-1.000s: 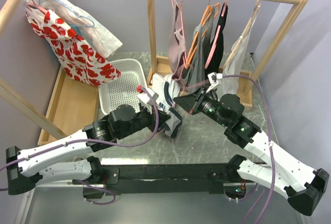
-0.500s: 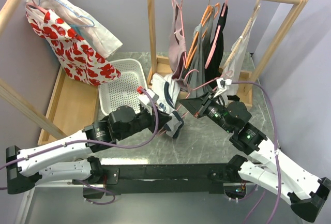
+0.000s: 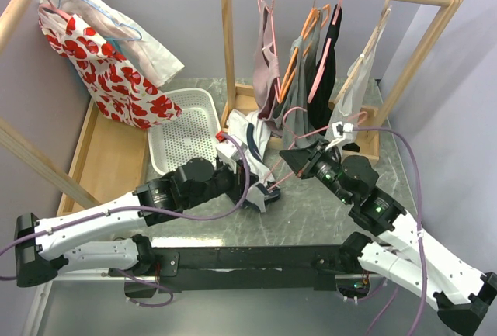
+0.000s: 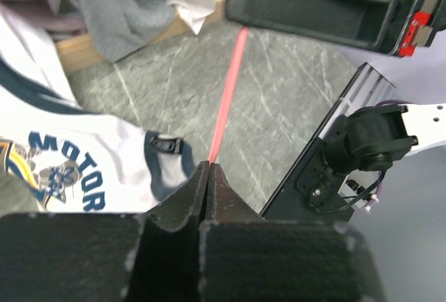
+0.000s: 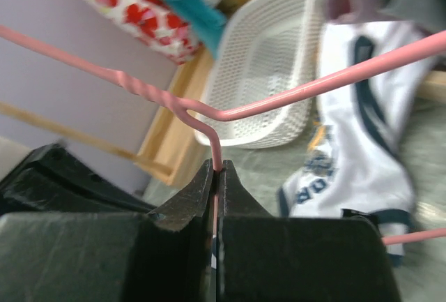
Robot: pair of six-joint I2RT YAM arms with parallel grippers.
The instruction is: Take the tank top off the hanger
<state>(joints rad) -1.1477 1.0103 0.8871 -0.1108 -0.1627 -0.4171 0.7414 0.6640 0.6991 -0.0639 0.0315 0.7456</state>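
Between the two arms, the white tank top (image 4: 63, 166) lies crumpled on the table (image 4: 279, 107), seemingly almost free of the pink wire hanger (image 4: 228, 93) (I can't tell if a strap catches). Both arms reach low and inward: my left gripper (image 4: 209, 166) pinches the hanger's bar, and the right gripper (image 5: 216, 169) pinches it near the twisted neck.

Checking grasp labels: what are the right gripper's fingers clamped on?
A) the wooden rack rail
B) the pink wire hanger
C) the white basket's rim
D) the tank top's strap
B: the right gripper is shut on the pink wire hanger just below its bend.
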